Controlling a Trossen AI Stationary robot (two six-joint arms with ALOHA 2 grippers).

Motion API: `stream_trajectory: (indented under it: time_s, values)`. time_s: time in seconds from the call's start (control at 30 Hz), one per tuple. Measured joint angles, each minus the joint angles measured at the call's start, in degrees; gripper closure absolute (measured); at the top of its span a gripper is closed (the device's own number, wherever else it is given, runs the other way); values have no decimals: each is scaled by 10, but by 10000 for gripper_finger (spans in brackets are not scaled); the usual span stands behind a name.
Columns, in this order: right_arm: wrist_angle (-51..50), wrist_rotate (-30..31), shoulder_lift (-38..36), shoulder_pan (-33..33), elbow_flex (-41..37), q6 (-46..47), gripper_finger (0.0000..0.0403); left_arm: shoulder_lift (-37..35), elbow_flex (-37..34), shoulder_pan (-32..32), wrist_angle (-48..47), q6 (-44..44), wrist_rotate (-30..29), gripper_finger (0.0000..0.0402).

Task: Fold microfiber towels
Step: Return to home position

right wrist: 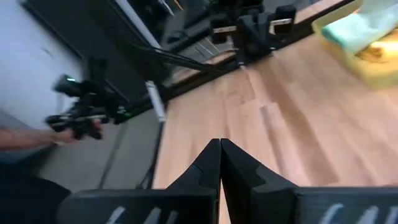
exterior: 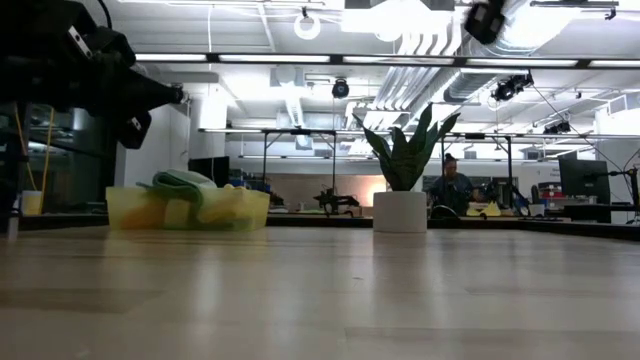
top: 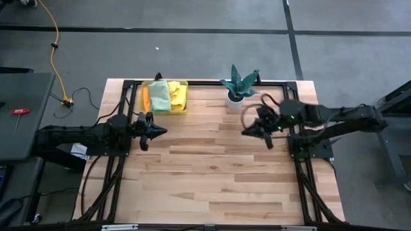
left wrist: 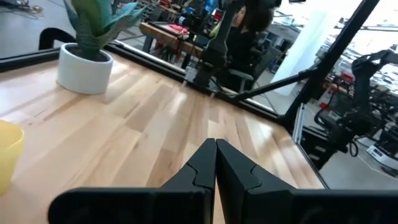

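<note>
Several microfiber towels (top: 162, 95), orange, light green and yellow, lie heaped in the translucent yellow bin (top: 183, 106) at the table's far edge, left of middle; they also show in the low view (exterior: 185, 190) and the right wrist view (right wrist: 351, 28). My left gripper (top: 163, 131) is shut and empty, above the table's left side, just near of the bin. My right gripper (top: 246, 131) is shut and empty, above the table's right side, near the potted plant.
A potted plant in a white pot (top: 236, 96) stands at the far edge, right of the bin. A black frame rail (top: 212, 83) runs round the table. Bare wood (top: 212, 173) lies between the arms and toward the near edge.
</note>
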Motion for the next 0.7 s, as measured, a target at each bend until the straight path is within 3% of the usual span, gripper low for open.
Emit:
stream_trajectory:
  time_s: [0.1,0.47,0.7]
  values:
    - [46,0,-97,9,-99,20,403,0,0,0,-1,0,-2,402]
    - [30,37,-493,-1,-332,9,403,0,0,0,-3,0,-3,402]
    - [98,90,-489,-1,-435,-46,403,2,0,0,-9,0,-4,402]
